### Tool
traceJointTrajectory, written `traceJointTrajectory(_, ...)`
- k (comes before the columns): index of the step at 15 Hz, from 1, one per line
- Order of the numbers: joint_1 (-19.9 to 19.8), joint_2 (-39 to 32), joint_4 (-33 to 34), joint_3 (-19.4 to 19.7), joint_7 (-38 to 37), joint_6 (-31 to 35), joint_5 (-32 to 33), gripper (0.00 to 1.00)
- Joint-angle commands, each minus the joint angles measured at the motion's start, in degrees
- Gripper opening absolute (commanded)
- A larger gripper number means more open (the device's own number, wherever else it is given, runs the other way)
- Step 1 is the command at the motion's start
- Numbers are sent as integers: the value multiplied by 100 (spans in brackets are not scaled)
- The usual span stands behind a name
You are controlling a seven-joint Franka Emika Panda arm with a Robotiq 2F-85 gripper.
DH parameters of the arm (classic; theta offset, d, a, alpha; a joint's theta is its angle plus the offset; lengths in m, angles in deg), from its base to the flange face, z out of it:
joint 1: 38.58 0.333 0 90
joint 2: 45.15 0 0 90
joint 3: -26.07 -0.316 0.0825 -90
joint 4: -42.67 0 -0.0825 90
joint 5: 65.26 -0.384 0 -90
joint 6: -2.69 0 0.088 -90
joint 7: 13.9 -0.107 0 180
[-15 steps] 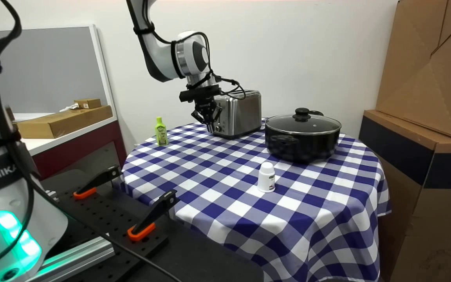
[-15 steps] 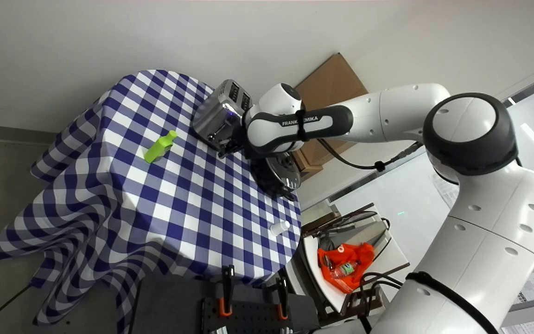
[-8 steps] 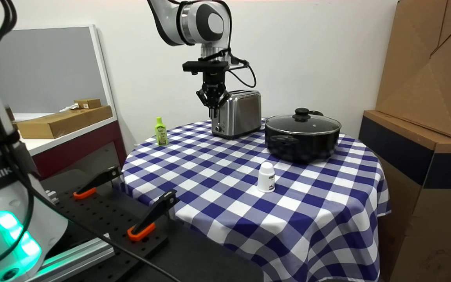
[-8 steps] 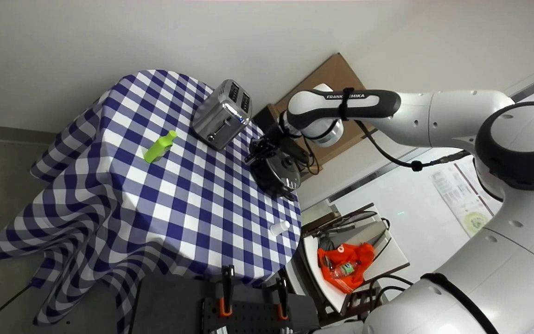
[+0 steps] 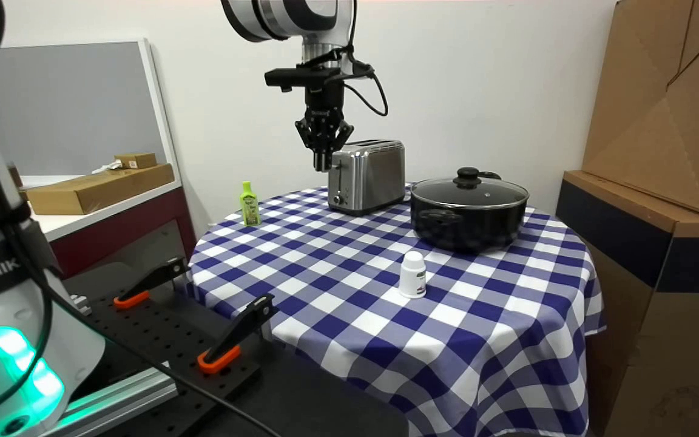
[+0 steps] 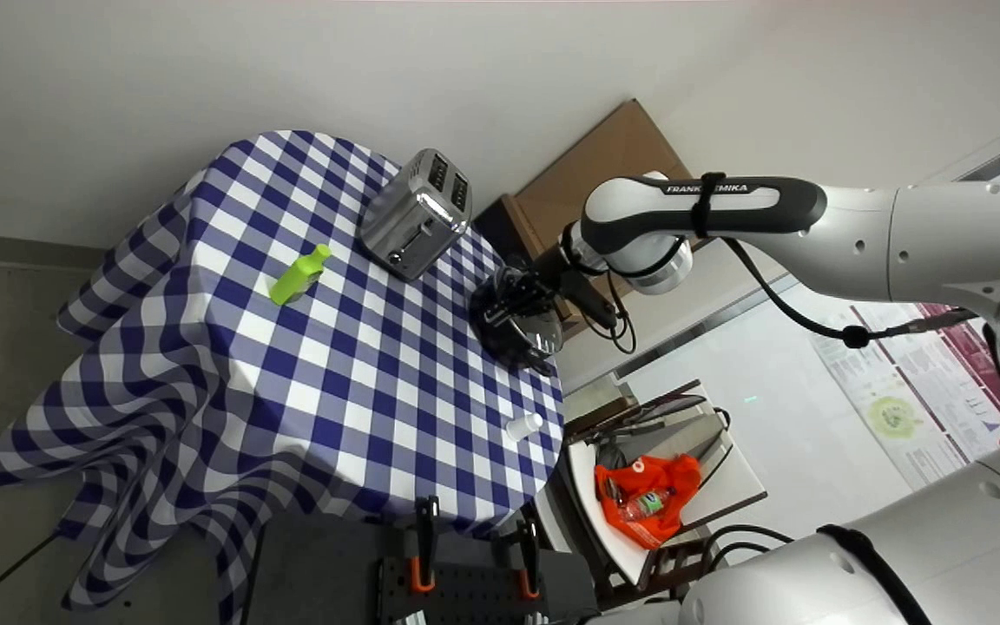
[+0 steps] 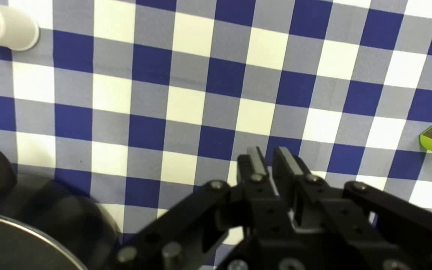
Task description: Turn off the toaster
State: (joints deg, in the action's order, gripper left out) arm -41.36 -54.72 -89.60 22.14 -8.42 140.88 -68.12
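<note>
The toaster (image 5: 369, 176) is a shiny silver box on the checked cloth, in both exterior views. Its two slots face up in an exterior view (image 6: 448, 180). Its end panel shows a knob (image 5: 338, 199) and a lever in a slot; the lever's exact height is too small to tell. My gripper (image 5: 322, 162) points down, raised in front of that panel and apart from it. In the wrist view the gripper (image 7: 268, 152) holds nothing; a narrow gap with cloth behind it shows between the fingertips. The toaster is out of the wrist view.
A black lidded pot (image 5: 469, 215) stands beside the toaster. A white bottle (image 5: 413, 275) stands near the table's front, and a green bottle (image 5: 250, 204) stands at the left. Cardboard boxes (image 5: 665, 121) stand right of the table; a wall is behind.
My gripper has risen from beside the toaster's end panel and drawn away from it, going from tilted to pointing straight down. The toaster, pot and bottles have not moved.
</note>
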Motion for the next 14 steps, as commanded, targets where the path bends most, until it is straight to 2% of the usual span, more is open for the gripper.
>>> traceJointTrajectory(1,133,702,-708,73,-89,-123,-70,48)
traceJointTrajectory(8,265,1654,-1672,82,-625,-12,34,98)
traceJointTrajectory(14,151,2281,-1996,89,-1463,-153,351,100)
